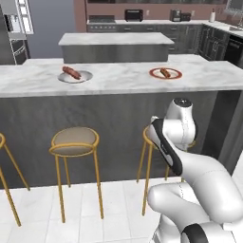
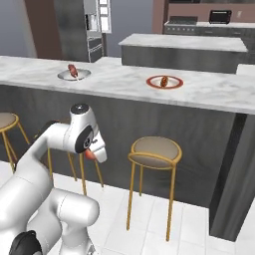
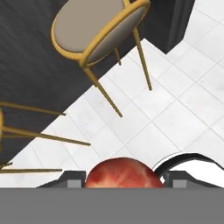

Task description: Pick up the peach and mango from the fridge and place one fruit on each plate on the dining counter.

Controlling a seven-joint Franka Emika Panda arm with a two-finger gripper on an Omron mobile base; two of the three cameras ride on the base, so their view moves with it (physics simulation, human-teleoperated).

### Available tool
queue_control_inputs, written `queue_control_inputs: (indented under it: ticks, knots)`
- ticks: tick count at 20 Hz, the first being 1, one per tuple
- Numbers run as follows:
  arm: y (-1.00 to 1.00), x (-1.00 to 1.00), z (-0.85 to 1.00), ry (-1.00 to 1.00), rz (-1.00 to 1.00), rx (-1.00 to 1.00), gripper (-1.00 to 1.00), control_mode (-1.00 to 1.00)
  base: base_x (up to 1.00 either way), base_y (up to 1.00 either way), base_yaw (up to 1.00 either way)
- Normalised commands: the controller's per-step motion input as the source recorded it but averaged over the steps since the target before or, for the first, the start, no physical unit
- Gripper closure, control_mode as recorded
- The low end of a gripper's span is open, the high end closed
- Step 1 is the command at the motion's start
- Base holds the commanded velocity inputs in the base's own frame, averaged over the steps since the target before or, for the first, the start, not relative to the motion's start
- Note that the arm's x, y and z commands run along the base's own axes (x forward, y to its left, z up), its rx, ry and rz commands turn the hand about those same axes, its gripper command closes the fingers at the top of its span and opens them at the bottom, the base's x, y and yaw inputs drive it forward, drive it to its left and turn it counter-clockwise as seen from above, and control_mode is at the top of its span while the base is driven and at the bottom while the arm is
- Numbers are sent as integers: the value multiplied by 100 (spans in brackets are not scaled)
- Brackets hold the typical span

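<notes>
Low beside the gold-legged stools (image 3: 98,33), the gripper (image 3: 124,180) is clamped on a red-orange fruit (image 3: 124,175). Up on the worktop (image 1: 118,76), the silver-grey plate (image 1: 75,76) and the red-rimmed plate (image 1: 165,73) each carry a sausage-like item, well apart.
</notes>
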Motion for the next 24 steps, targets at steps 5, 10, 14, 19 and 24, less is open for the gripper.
queue_control_inputs:
  ticks: [5, 10, 14, 19, 24]
  knots:
    - [0, 0, 0, 0, 0, 0, 100, 100, 59, 36, -11]
    - [0, 0, 0, 0, 0, 0, 100, 100, 45, 34, -11]
    - [0, 0, 0, 0, 0, 0, 100, 100, 43, 32, -9]
    - [0, 0, 0, 0, 0, 0, 100, 100, 48, 21, -4]
    - [0, 0, 0, 0, 0, 0, 100, 100, 48, 28, -3]
